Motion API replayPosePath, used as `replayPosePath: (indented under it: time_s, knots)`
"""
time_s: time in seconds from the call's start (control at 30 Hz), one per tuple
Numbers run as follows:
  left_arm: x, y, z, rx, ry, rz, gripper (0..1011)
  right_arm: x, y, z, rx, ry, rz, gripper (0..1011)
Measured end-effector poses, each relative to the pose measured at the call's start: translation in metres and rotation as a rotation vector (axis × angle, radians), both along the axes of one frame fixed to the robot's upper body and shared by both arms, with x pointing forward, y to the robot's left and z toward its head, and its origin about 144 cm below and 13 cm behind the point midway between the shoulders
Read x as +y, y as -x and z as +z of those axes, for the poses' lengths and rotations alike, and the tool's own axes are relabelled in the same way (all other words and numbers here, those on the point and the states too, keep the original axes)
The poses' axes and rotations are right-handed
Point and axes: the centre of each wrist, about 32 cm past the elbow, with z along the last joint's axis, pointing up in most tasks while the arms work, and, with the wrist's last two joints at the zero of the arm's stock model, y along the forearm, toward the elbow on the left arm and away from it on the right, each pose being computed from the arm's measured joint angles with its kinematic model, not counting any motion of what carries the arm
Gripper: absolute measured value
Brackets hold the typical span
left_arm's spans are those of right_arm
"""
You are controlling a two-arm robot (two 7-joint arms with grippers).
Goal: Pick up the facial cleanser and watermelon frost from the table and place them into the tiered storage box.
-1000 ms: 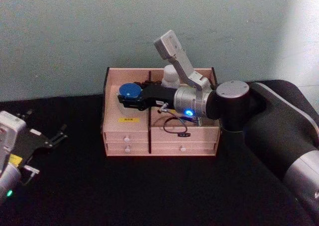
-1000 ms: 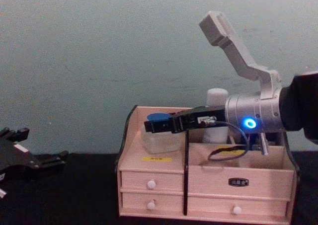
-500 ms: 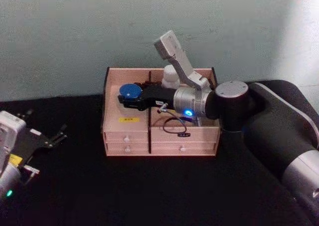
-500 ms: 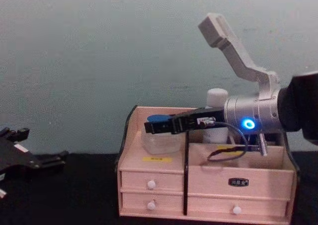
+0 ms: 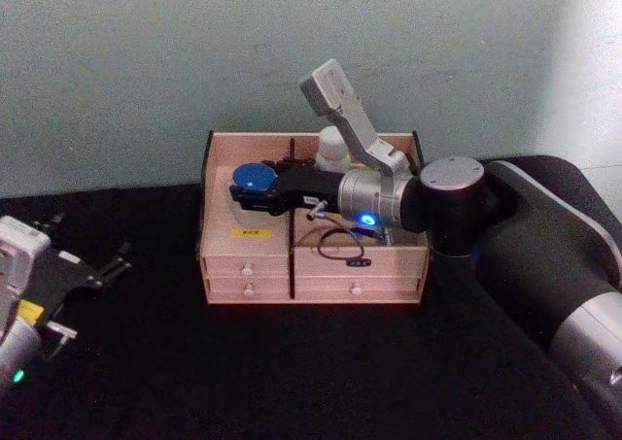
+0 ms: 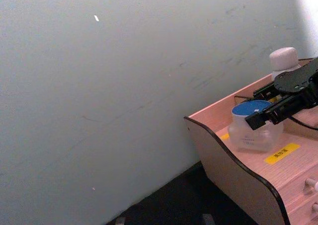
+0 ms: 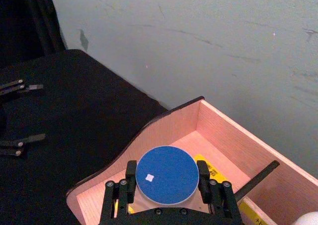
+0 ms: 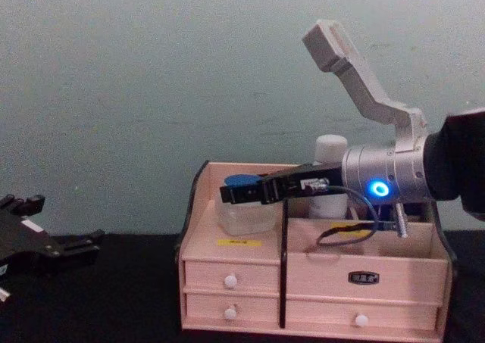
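Here, the right gripper clasps the blue-lidded jar inside the tiered storage box, while the left gripper rests with fingers spread.

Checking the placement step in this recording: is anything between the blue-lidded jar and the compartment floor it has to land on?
Nothing visible is. The right gripper straddles the blue-lidded jar, which is already inside the left compartment of the tiered storage box, its base down at the floor behind the yellow label. The white bottle stands in the other compartment.
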Motion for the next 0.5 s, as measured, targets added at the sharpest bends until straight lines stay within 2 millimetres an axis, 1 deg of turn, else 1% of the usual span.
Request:
replayPosePath:
  time_s: [0.03,0.1,0.17,0.2,0.37,0.5]
  knots:
    - [0.0,0.0,0.0,0.0,0.0,0.0,1001,0.0,0.0,0.0,0.0,0.0,0.0,757]
    - [0.0,0.0,0.0,0.0,0.0,0.0,1001,0.0001,0.0001,0.0001,-0.001,-0.001,0.001,773]
    - [0.0,0.0,0.0,0.0,0.0,0.0,1001,0.0001,0.0001,0.0,-0.001,-0.001,0.001,865]
    - [0.0,0.0,0.0,0.0,0.0,0.0,1001,0.0,0.0001,0.0,-0.001,-0.001,0.001,865]
    - [0.0,0.0,0.0,0.0,0.0,0.0,1001,-0.0001,0.0002,0.0,-0.001,-0.001,0.001,1002]
    - [0.0,0.0,0.0,0.0,0.0,0.0,1001,0.0,0.0002,-0.0001,0.0,-0.001,0.001,1002]
